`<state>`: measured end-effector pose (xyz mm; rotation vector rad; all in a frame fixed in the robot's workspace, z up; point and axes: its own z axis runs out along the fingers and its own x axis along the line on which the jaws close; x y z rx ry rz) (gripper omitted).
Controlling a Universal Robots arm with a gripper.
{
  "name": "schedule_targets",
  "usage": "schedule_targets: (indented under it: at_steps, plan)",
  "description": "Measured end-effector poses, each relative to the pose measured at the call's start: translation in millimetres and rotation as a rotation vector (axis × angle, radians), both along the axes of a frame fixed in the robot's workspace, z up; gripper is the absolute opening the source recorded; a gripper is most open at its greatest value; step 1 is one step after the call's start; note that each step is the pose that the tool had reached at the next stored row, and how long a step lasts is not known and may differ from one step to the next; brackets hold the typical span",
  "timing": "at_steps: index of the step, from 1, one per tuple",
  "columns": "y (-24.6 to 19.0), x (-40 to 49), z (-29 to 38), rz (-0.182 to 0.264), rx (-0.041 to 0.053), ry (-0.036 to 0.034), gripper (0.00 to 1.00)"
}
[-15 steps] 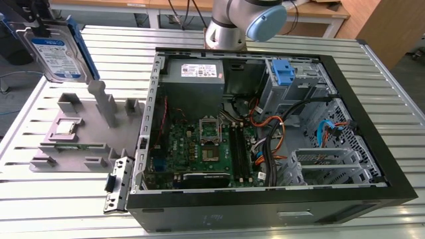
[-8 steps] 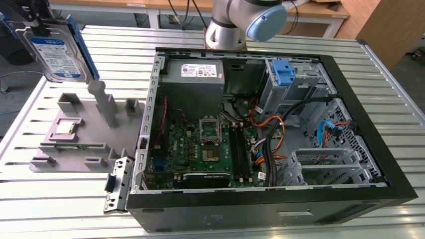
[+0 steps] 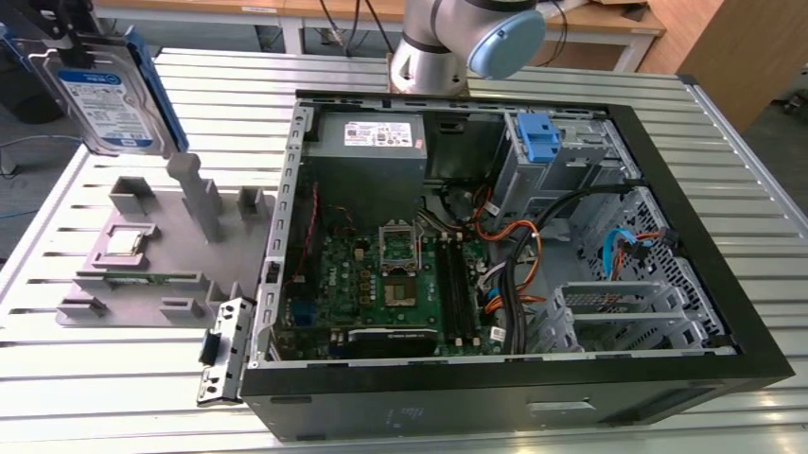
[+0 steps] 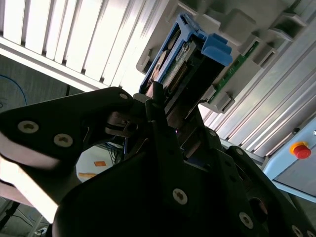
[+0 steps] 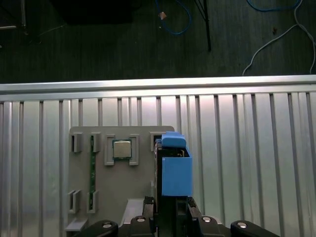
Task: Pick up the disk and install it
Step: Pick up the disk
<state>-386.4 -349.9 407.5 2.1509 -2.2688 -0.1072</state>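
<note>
One step is being shown done: the disk (image 3: pixel 108 95) is being held aloft, clamped by the gripper (image 5: pixel 170 212), at the exterior view's ten o'clock, outside the open computer case (image 3: pixel 505 388); installing is being awaited.

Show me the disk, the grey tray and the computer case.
disk (image 3: pixel 109 104): exterior view, on its white-and-blue label.
grey tray (image 5: pixel 118 187): first wrist view, on its bare flat base.
computer case (image 3: pixel 505 397): exterior view, on its black outer wall.
</note>
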Motion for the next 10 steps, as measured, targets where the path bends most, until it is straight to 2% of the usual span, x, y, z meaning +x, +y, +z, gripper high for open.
schedule_targets:
  at_steps: [10]
  plan:
    - [0.2,0.0,8.9,0.000,0.0001,-0.0002,0.35]
